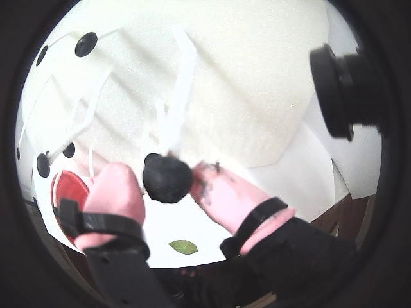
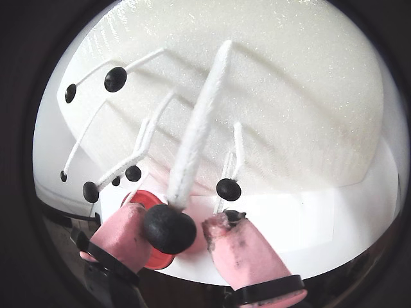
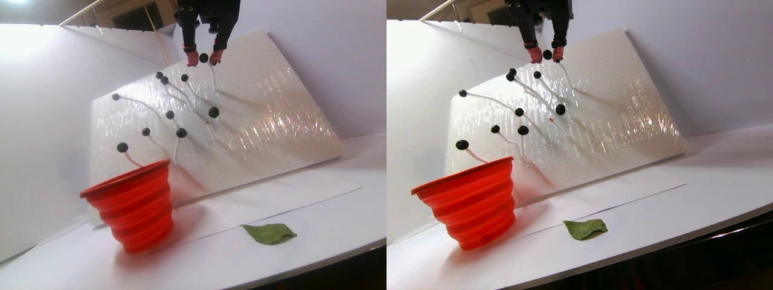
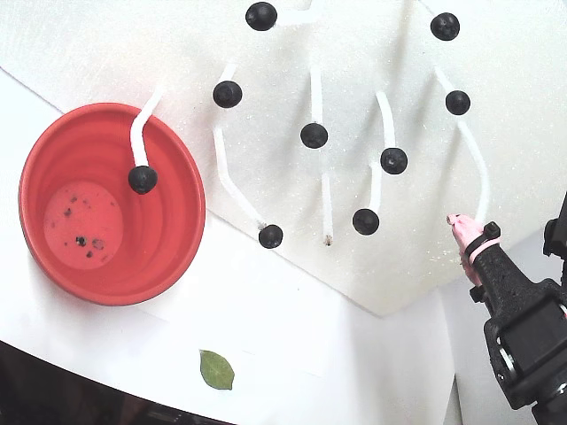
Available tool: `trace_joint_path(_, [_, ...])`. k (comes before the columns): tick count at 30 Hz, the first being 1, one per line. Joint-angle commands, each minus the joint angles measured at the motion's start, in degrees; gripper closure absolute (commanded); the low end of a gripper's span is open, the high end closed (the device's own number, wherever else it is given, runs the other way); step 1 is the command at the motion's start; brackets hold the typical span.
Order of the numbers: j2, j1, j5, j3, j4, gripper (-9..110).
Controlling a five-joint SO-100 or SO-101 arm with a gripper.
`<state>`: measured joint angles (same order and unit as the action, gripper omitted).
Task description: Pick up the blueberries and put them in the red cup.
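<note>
The pink-padded gripper (image 2: 192,234) holds its open fingers around one matte black blueberry (image 2: 169,228) at its white stem tip (image 2: 192,154), likely to pluck it off for the coral-red ribbed plastic cup (image 4: 111,202).

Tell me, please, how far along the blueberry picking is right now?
Done: nothing. The red cup holds only specks. In hand: the gripper brackets one berry at a stem's tip; it is not yet squeezed. Left: nine other berries, such as this one, on the foam board.
</note>
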<state>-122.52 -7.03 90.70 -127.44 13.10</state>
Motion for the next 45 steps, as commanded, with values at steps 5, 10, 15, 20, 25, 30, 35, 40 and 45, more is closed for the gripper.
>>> trace_joint_path(5, [-0.70,0.44,-0.62,6.86,-2.81,85])
trace_joint_path(10, [-0.79,0.70,-1.32,6.86,-3.08,85])
trace_joint_path(15, [-0.70,0.79,-1.67,6.68,-3.78,86])
trace_joint_path(20, [-0.44,0.88,-1.93,6.33,-4.48,87])
trace_joint_path(25, [-0.44,0.97,-1.93,5.71,-4.48,88])
trace_joint_path(30, [-0.26,1.05,-1.58,5.10,-4.31,89])
trace_joint_path(35, [-0.44,1.41,-1.41,4.92,-3.60,89])
trace_joint_path(40, [-0.79,1.58,-1.23,4.92,-2.11,89])
trace_joint_path(45, [-0.97,1.85,-1.14,4.57,-1.41,90])
